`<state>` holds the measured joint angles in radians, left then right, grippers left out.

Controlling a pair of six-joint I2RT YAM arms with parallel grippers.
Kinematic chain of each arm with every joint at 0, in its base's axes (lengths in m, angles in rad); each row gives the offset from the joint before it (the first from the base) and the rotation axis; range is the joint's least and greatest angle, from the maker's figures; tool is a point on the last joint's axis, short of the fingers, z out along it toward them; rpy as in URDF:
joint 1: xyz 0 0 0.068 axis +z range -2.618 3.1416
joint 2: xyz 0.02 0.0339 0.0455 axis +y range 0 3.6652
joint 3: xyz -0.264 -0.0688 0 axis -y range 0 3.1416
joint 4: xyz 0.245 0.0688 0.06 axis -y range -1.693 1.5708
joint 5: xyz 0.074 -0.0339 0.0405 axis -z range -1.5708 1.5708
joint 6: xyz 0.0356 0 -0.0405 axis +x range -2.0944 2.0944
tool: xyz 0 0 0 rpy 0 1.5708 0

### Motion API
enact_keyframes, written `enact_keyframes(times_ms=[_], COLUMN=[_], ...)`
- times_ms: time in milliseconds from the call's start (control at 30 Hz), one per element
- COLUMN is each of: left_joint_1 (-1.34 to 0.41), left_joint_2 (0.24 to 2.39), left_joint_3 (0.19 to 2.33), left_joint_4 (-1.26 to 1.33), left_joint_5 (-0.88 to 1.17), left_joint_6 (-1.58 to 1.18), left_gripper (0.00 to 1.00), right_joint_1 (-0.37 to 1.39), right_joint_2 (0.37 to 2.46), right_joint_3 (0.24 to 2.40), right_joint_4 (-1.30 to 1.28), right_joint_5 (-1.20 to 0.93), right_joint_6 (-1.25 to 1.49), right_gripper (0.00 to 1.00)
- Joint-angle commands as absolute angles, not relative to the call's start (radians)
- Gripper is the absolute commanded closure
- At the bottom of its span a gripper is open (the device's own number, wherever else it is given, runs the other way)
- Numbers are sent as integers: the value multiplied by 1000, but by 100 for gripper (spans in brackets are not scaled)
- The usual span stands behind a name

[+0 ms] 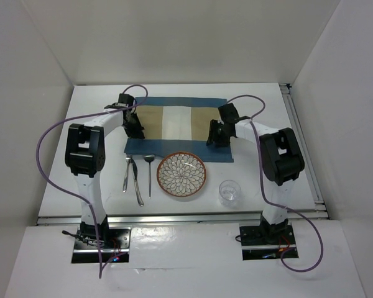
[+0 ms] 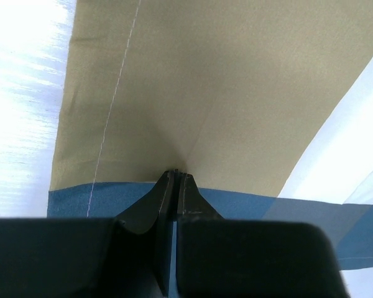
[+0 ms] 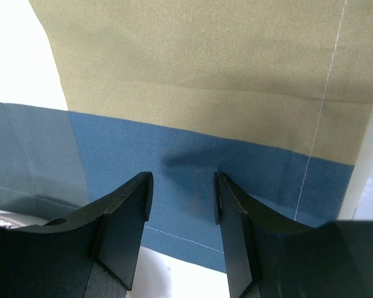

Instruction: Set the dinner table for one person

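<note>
The dinner table point(image 1: 96, 108) is a white tabletop with metal rails. A blue, tan and white striped placemat point(image 1: 177, 124) lies flat at its middle back. My left gripper point(image 1: 135, 128) is over the mat's left part. In the left wrist view its jaws point(image 2: 176, 174) are closed, with their tips pinching a small pucker of the cloth point(image 2: 193, 93) where tan meets blue. My right gripper point(image 1: 216, 135) is over the mat's right front part. In the right wrist view it point(image 3: 181, 194) is open and empty, its fingers straddling the blue band point(image 3: 193, 161) near the front hem.
A patterned plate point(image 1: 181, 174) sits in front of the placemat. A fork point(image 1: 127, 174), a knife point(image 1: 137, 183) and a spoon point(image 1: 149, 174) lie to its left. A clear glass point(image 1: 229, 192) stands to its right. White walls enclose the table.
</note>
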<state>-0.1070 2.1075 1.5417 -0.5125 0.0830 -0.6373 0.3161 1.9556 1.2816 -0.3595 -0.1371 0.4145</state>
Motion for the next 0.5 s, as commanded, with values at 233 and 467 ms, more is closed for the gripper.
enact_keyframes(times_ms=[233, 467], left_joint_1=[-127, -137], left_joint_2=[2099, 1910], left_joint_3=[1588, 1522], left_joint_4=[-705, -732], left_joint_5=[-18, -18], left_joint_6=[-588, -588], left_gripper=[99, 66], right_joint_1=[327, 350], right_joint_2=[1859, 1729], right_joint_3=[1301, 1270], right_joint_4=[-517, -541], right_joint_5=[-143, -259], right_joint_6=[425, 400], right_gripper=[36, 10])
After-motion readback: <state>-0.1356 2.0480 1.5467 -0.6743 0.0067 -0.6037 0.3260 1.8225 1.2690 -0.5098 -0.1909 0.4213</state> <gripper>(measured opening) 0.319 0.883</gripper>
